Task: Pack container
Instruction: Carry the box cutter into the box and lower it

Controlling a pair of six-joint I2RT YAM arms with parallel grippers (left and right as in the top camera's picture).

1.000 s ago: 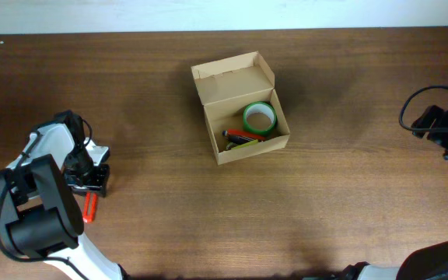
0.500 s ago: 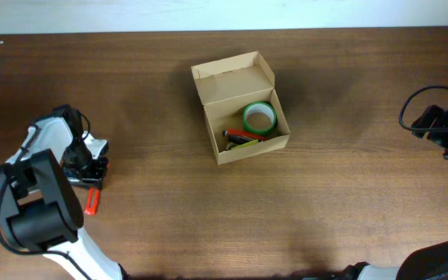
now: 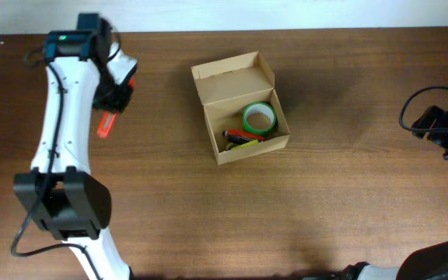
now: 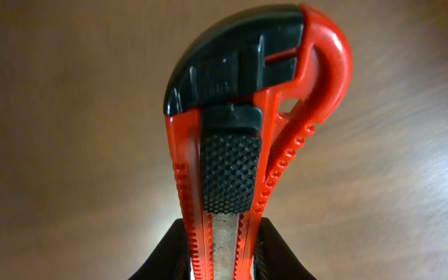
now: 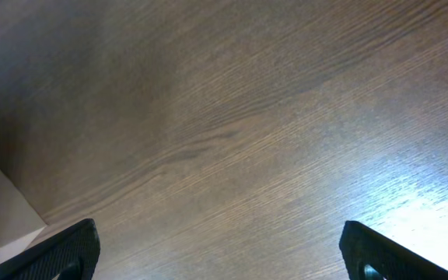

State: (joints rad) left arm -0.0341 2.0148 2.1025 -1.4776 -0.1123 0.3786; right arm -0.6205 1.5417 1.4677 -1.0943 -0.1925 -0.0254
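Left gripper [image 3: 113,95]: my jaws are clamped on the red utility knife [image 3: 106,124], gripping it low on the handle. In the left wrist view the knife [image 4: 239,155] stands straight up from between my fingers, its black ribbed slider and hooked end cap facing the camera, with blurred table behind it. Change noted: a second ago this arm was folded at the near left of the table with the knife down at the surface. Now the arm is stretched toward the far left edge and the knife is carried clear of the wood, so I log the pick as done and the transfer as under way. To the right, well apart from the knife, the container [image 3: 253,148] sits where it was, in the middle of the table [image 3: 169,202], its lid flap [image 3: 234,78] open and leaning back. Inside it are a green tape roll [image 3: 259,118] against the right wall and a red-and-yellow pen-like item [image 3: 243,137] along the front wall; I cannot tell exactly what that one is. My judgement is that free floor remains at the back left of the box, the likely spot for the knife. At the far right, my right gripper [image 5: 220,253] has not moved: its fingers are spread wide and holding nothing above bare wood, well away from the box.
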